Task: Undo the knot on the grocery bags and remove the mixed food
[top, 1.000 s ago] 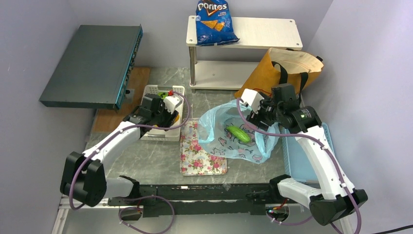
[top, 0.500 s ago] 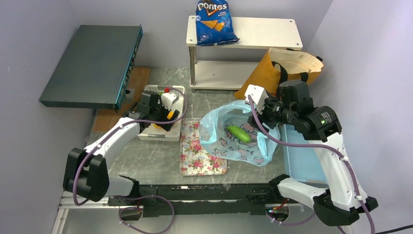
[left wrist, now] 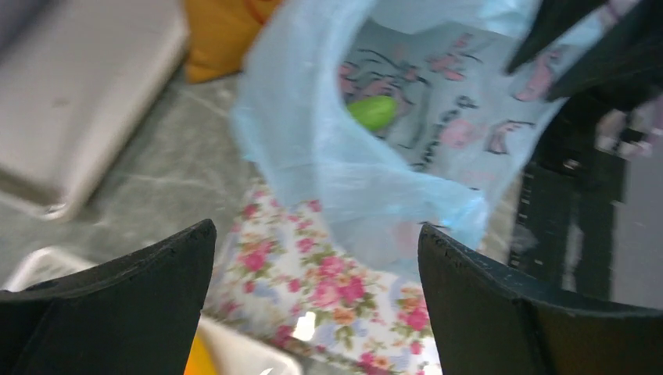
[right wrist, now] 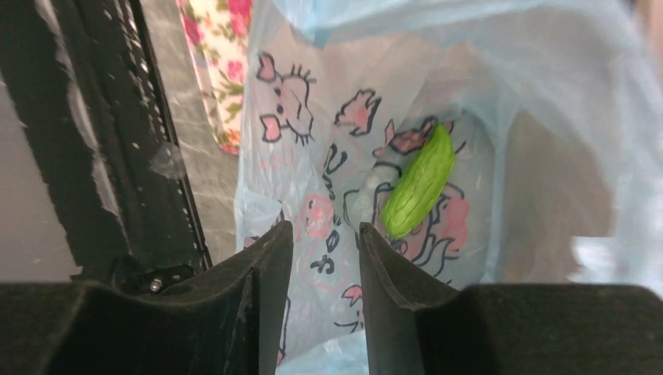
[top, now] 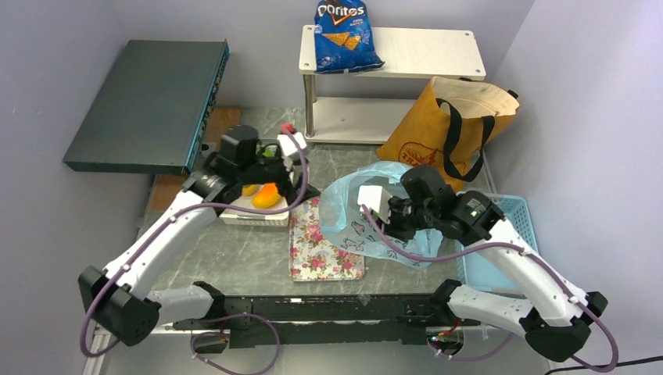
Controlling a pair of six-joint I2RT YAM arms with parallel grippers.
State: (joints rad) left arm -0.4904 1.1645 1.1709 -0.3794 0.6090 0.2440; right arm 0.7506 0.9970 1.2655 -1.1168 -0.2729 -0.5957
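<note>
Long green vegetable (right wrist: 420, 181) lies inside open light-blue plastic bag (top: 344, 199)
A mango (top: 267, 195) sits in the white bin (top: 254, 218), left. Left gripper (left wrist: 317, 230) fingers spread wide, empty; right gripper (right wrist: 324, 228) fingers narrowly parted over the bag.

Robot lab cell: plain lilac walls (top: 47, 78) around a marble-patterned table (top: 234, 250).

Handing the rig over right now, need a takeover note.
Left claw: wide open, empty, by the white tray.
Right claw: jaws narrowly apart over the thin light-blue plastic bag; grip on its film unclear.
Done: that bag is untied, mouth open; orange-yellow fruit lies in the tray.
To do: long green vegetable lies inside the bag; orange-tan fabric tote stands behind, contents hidden.
</note>
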